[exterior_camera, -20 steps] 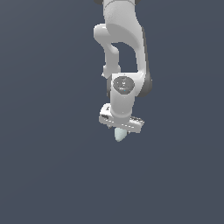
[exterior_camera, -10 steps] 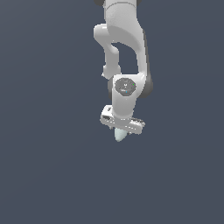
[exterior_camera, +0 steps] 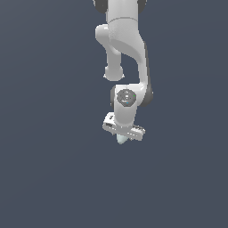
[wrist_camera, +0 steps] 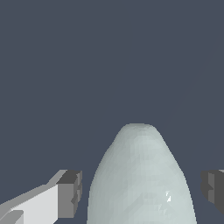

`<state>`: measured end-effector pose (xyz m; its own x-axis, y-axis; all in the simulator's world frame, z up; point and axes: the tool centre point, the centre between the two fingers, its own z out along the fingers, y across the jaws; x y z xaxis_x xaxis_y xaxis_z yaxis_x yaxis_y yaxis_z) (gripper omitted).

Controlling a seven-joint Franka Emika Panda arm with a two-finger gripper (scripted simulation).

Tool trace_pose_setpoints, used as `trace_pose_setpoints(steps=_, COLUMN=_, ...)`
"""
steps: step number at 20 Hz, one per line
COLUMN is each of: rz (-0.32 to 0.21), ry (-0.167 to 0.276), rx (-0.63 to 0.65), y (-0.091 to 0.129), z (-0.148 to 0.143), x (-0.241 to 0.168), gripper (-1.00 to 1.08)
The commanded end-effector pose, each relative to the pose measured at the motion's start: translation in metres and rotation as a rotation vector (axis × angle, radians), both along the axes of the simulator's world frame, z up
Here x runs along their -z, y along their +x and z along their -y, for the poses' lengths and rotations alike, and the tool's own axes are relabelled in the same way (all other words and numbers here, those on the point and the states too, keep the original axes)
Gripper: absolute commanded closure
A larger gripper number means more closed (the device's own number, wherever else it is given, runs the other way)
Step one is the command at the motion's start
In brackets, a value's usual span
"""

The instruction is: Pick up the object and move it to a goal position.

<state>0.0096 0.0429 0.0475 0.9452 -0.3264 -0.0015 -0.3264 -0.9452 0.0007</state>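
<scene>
The object [exterior_camera: 121, 140] is a small pale mint-white lump with a blunt point, and only its tip shows below the hand in the exterior view. My gripper [exterior_camera: 122, 135] is straddling it from above. In the wrist view the object [wrist_camera: 140, 175] fills the space between the jaws. One grey fingertip [wrist_camera: 70, 192] stands on one side and the other fingertip [wrist_camera: 213, 189] on the other. A narrow gap shows between each fingertip and the object. The gripper [wrist_camera: 141, 194] is open.
The white arm [exterior_camera: 127, 53] comes down from the top of the exterior view. The ground [exterior_camera: 49, 169] around is a plain dark grey-blue surface with no other objects in view.
The hand has come down a little over the object, so less of the object shows below it. The object has stayed in place.
</scene>
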Motion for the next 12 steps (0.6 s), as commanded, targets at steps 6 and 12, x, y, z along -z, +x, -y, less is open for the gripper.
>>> trace_pose_setpoints(steps=6, rz=0.002, ry=0.0, rx=0.0, y=0.0015, z=-0.0003, x=0.006, gripper=1.08)
trace_pose_setpoints(steps=12, rz=0.002, ry=0.0, rx=0.0, y=0.0015, z=-0.0003, x=0.006, gripper=1.08)
